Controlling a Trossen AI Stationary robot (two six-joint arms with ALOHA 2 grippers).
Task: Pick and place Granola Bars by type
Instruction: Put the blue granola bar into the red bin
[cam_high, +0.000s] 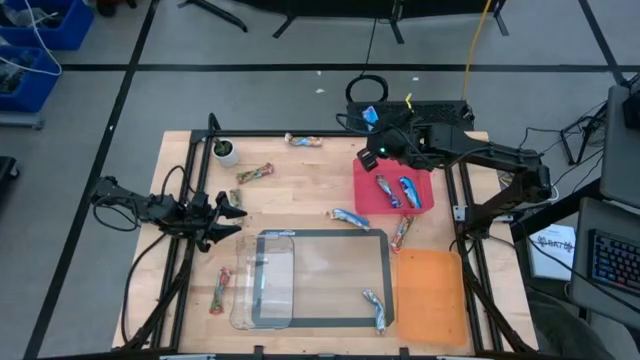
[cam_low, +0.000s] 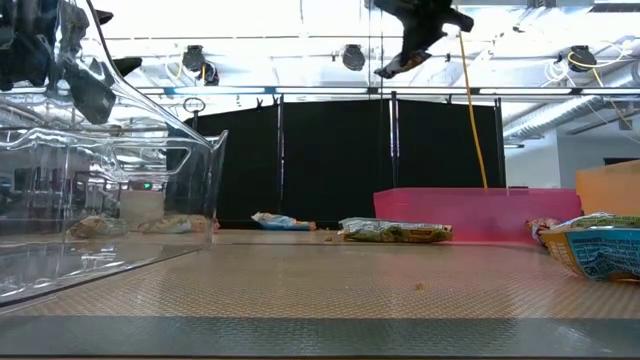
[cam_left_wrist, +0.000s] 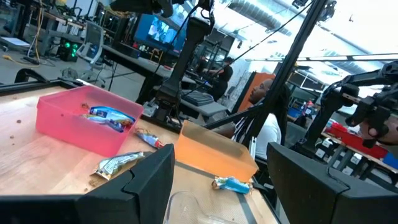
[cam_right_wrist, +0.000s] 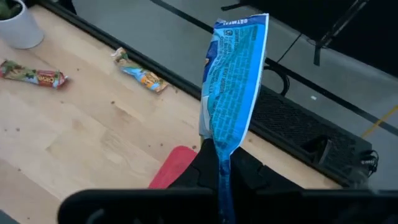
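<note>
My right gripper (cam_high: 374, 136) hangs above the far left corner of the pink tray (cam_high: 368, 196), shut on a blue granola bar (cam_right_wrist: 233, 81). Two blue bars (cam_high: 398, 190) lie in that tray. Loose bars lie flat on the wood: a tan one (cam_high: 305, 140) near the far edge, a red/orange one (cam_high: 255, 173), a blue one (cam_high: 348, 216), a red one (cam_high: 402, 232), another red one (cam_high: 219, 290), and a blue-silver one (cam_high: 376, 308) on the dark-framed mat. My left gripper (cam_left_wrist: 221, 186) waits open at the table's left side (cam_high: 228, 214), touching nothing. My right gripper pinches the blue bar between its two fingers by one crimped end (cam_right_wrist: 222, 163). The bar is lifted clear and sticks straight out past the fingertips, its free end (cam_right_wrist: 242, 25) pointing toward the table's far edge. The fingers lie along the bar.
An orange tray (cam_high: 430, 295) sits at the near right. A clear plastic container (cam_high: 265, 285) lies on the mat (cam_high: 320, 236) near the front. A small white pot with a plant (cam_high: 225, 150) stands at the far left corner. Black frame rails run along both table sides.
</note>
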